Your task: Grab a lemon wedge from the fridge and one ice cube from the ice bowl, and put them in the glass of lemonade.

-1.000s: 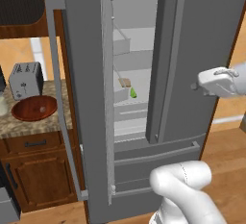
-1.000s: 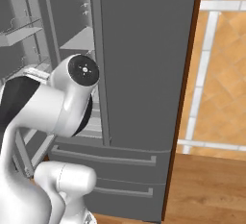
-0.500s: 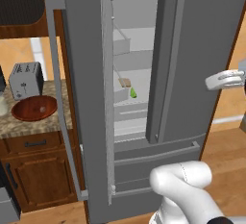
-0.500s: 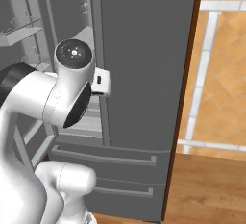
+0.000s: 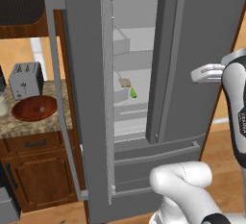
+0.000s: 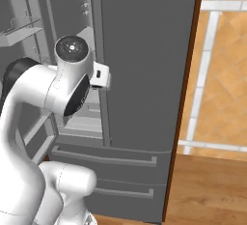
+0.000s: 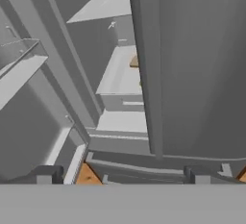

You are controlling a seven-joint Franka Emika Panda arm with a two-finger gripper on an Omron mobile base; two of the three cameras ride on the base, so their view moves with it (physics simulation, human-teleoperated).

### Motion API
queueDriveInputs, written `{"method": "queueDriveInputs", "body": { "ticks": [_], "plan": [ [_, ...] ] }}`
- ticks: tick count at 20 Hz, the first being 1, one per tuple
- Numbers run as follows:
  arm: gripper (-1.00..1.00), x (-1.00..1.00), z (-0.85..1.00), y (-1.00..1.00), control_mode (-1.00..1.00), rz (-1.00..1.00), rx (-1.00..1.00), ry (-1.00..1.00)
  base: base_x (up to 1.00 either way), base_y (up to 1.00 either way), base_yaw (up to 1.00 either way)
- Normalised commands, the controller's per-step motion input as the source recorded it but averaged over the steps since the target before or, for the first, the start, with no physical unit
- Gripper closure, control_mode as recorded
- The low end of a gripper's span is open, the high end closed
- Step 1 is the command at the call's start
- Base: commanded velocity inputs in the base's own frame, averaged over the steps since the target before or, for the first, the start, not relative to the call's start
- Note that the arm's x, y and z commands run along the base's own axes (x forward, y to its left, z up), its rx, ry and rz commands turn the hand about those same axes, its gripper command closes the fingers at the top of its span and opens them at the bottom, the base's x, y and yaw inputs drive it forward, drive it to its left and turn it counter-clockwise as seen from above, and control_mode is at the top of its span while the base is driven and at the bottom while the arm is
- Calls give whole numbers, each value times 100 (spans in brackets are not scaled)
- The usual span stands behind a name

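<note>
The fridge (image 5: 202,35) stands with its left door (image 5: 79,98) swung open and its right door (image 7: 202,74) shut. A tiny yellow-green lemon wedge (image 5: 132,93) lies on a middle shelf, just below a small tan block (image 5: 125,82). My gripper (image 7: 122,177) is open with nothing between its fingertips (image 7: 45,175). It hangs in front of the right door, facing the opening. In the hand view the wedge is almost hidden behind the door's edge. The reddish-brown ice bowl (image 5: 34,107) sits on the counter to the left. A pale thing at the left edge may be the glass of lemonade (image 5: 2,105).
A silver toaster (image 5: 25,80) stands behind the bowl on the speckled counter (image 5: 33,127), above wooden cabinets (image 5: 41,180). The open door's long bar handle (image 5: 60,98) juts out between counter and fridge. Two drawers (image 6: 111,171) sit below. My arm's elbow (image 6: 70,81) is close to the right door.
The arm has swung: its big joint moved left and up in the right base view, and the hand has come out beside it, pointing at the fridge opening. The fridge's contents are unmoved.
</note>
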Motion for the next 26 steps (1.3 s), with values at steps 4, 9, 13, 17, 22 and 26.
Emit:
{"method": "queueDriveInputs", "body": {
  "ticks": [4, 9, 13, 17, 22, 26],
  "plan": [
    [-100, 95, -28, 0, -100, 0, 0, 0, 0, 0, 0],
    [-100, 100, -41, 0, -100, 0, 0, 0, 0, 0, 0],
    [-100, 93, -40, -2, -100, 0, 0, 0, 0, 0, 0],
    [-100, 79, -38, -3, -100, -3, 0, -10, 0, 0, 0],
    [-100, 74, -25, -2, -100, -2, 0, -8, 0, 0, 0],
    [-100, 78, -15, -6, -100, 0, 0, 0, 0, 0, 0]
  ]
}}
